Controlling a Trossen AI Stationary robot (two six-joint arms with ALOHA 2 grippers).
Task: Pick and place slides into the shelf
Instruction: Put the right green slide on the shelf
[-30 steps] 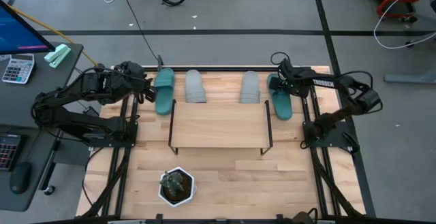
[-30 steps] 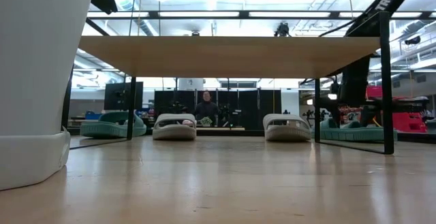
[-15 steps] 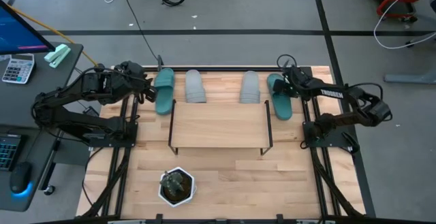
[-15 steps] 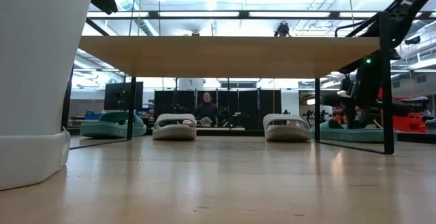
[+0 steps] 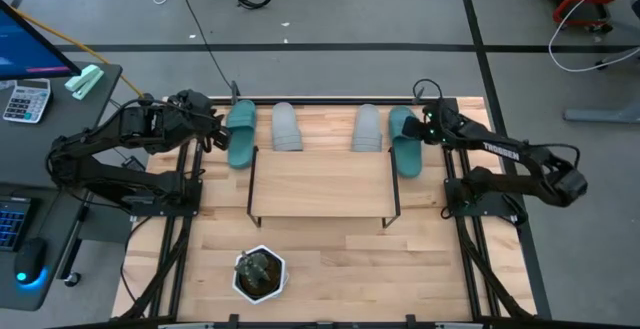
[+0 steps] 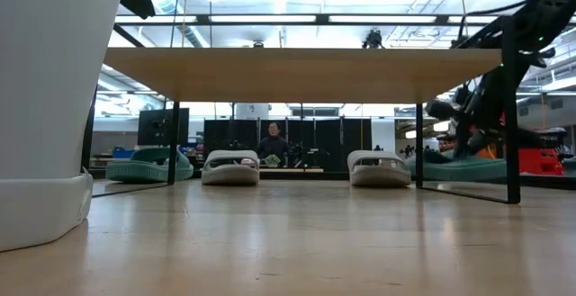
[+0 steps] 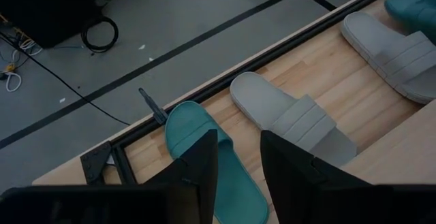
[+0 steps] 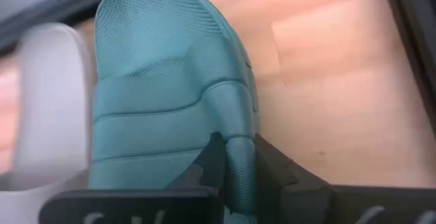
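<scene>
The right gripper (image 5: 424,129) is clamped on the strap edge of the right teal slide (image 5: 404,141), its fingers (image 8: 211,157) pinching the strap; that slide is held just above the table's back, just beside the right grey slide (image 5: 366,128). The left gripper (image 5: 214,129) hovers over the left teal slide (image 5: 240,134), fingers (image 7: 204,161) apart. The left grey slide (image 5: 286,127) lies beside it. The shelf (image 5: 320,184) stands in front of all four.
</scene>
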